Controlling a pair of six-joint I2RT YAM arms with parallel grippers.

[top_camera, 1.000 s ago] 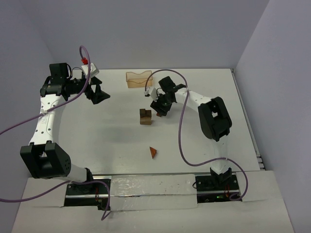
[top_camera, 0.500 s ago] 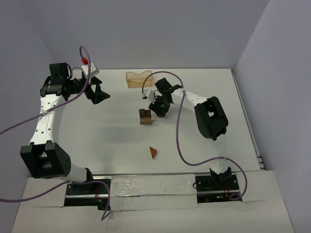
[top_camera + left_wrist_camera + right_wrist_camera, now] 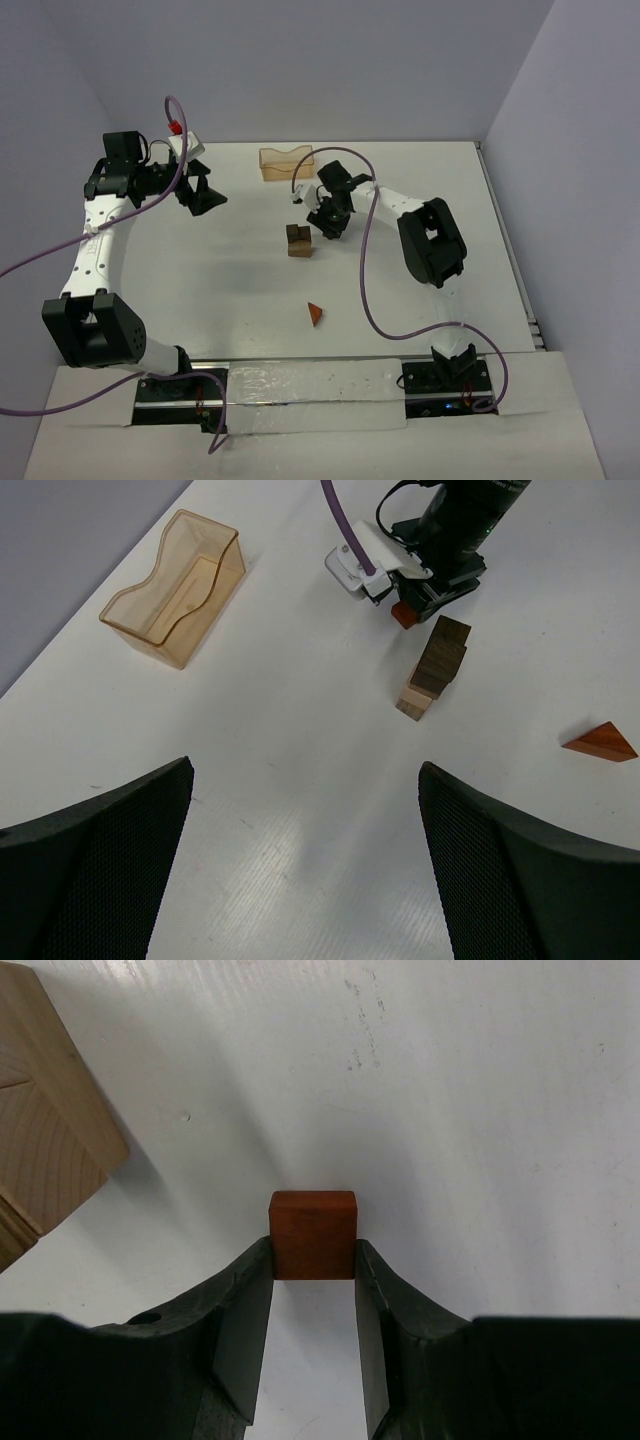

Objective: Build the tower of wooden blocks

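1. The white table point(image 3: 230, 280) is smooth and faintly scuffed, with plain pale grey-lilac walls point(image 3: 350, 70) on three sides.
2. The right gripper point(image 3: 313, 1255) is clenched on a small reddish-brown block point(image 3: 313, 1225). The block seems to rest on the table, though contact is hard to judge.
3. Just beside it stands the stack of blocks point(image 3: 298, 240), dark brown and tan.
4. A reddish wedge point(image 3: 315, 314) lies apart, nearer the arm bases.
5. An orange translucent tray point(image 3: 286, 163) sits near the table's far edge.
6. The left gripper point(image 3: 203, 192) hangs with fingers spread wide, holding nothing, well left of the blocks.
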